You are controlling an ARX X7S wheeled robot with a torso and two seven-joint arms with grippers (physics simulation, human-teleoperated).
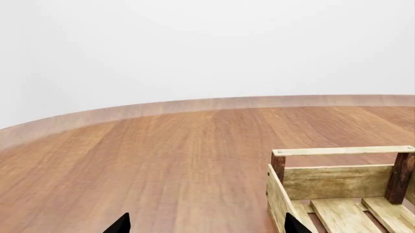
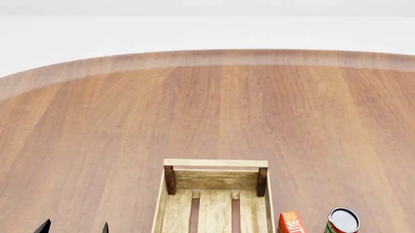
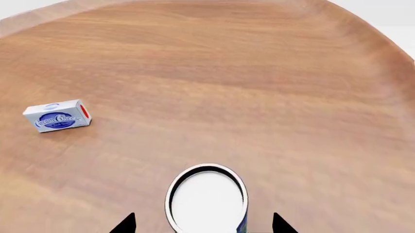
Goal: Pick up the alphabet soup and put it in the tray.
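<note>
The alphabet soup [image 3: 206, 196] shows in the right wrist view as a can with a silver-white top and a strip of blue label on its side. It stands upright on the wooden table. My right gripper [image 3: 203, 225] is open, with its black fingertips [image 3: 126, 224] on either side of the can and apart from it. The tray [image 2: 215, 163] is a light wooden slatted crate at the near middle of the table; it also shows in the left wrist view [image 1: 337, 182]. My left gripper [image 2: 74, 228] is open and empty, left of the tray.
A red-and-green labelled can [image 2: 342, 221] and a red box [image 2: 292, 223] stand right of the tray. A small white and blue cream cheese box [image 3: 57, 116] lies on the table beyond the soup can. The round table's edge [image 2: 207, 54] curves along the far side.
</note>
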